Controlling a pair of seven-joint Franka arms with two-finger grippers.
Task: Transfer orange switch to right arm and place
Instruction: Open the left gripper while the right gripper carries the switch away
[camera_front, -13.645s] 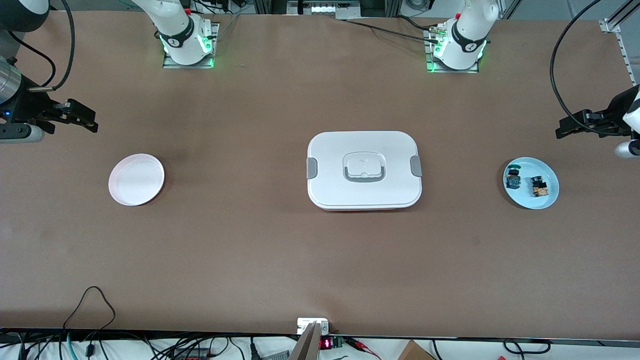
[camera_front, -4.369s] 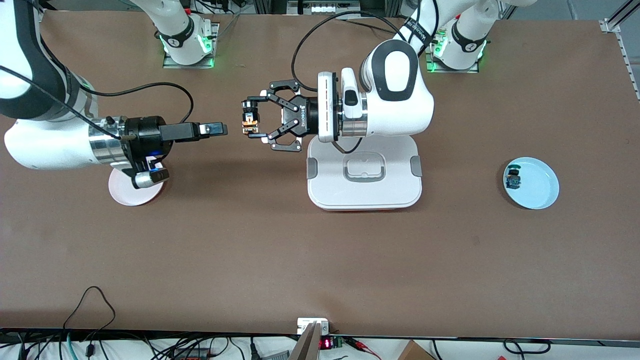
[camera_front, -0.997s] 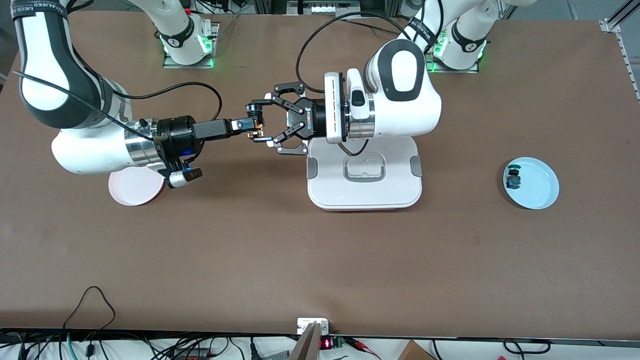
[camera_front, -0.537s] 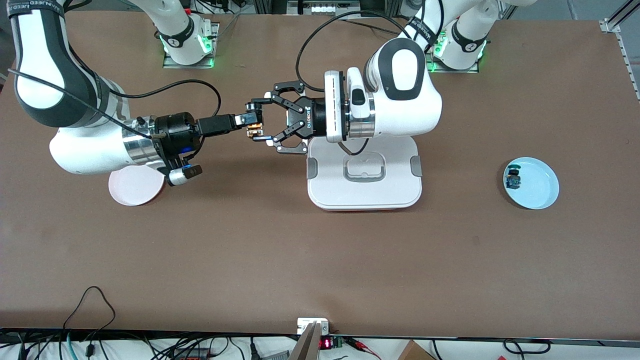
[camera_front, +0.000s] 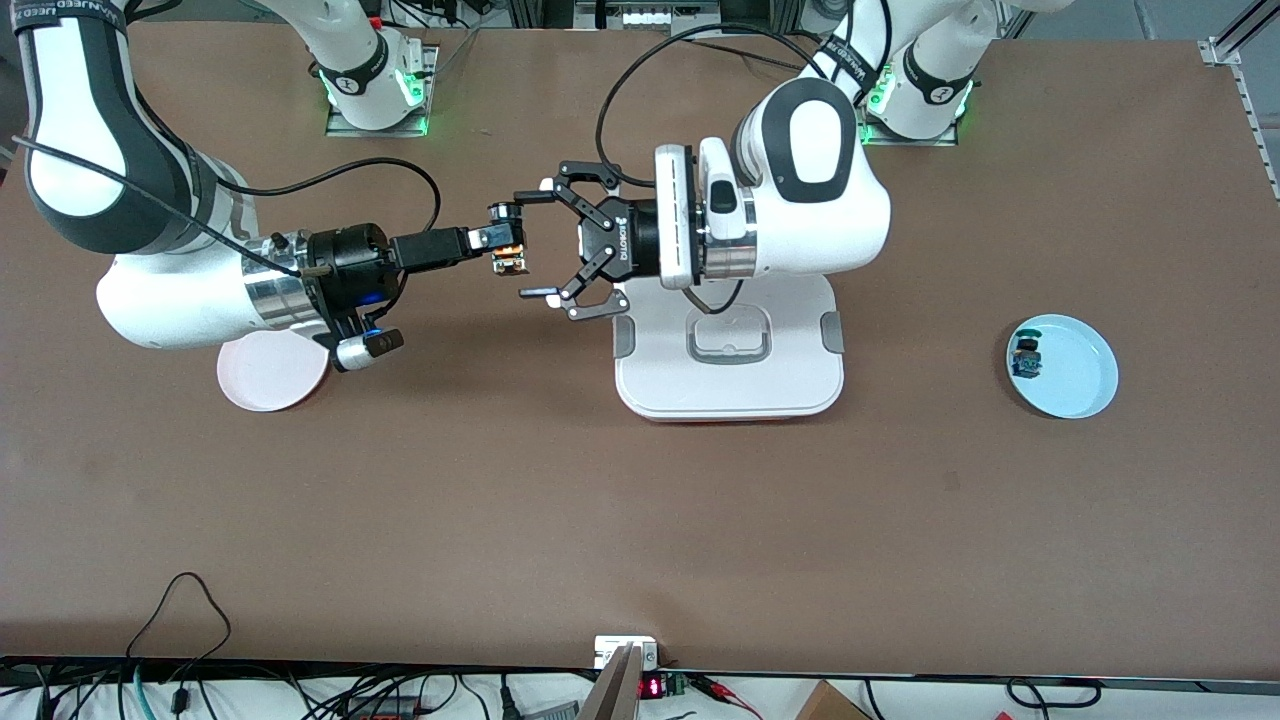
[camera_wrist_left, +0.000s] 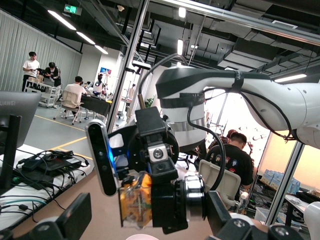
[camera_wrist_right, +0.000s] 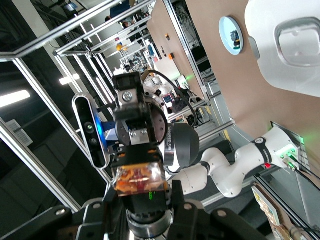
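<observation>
The orange switch (camera_front: 508, 248), a small black cylinder with an orange-tan block, hangs in the air over bare table between the pink plate (camera_front: 262, 385) and the white box (camera_front: 730, 385). My right gripper (camera_front: 497, 241) is shut on its black body. My left gripper (camera_front: 533, 244) stands open around it, one fingertip on each side and neither touching. The left wrist view has the switch (camera_wrist_left: 136, 200) in the middle with the right gripper's black fingers (camera_wrist_left: 172, 210) clamped on it. In the right wrist view the orange block (camera_wrist_right: 138, 180) sticks out past my right gripper (camera_wrist_right: 147, 212).
A white lidded box with grey latches lies mid-table under the left arm's wrist. A light blue plate (camera_front: 1085, 390) toward the left arm's end holds a small blue-and-green switch (camera_front: 1025, 357). The pink plate lies partly under the right arm's wrist.
The right gripper has shut on the switch. The left gripper has then opened wide, let go and drawn back slightly toward its own end. The switch stays in place.
</observation>
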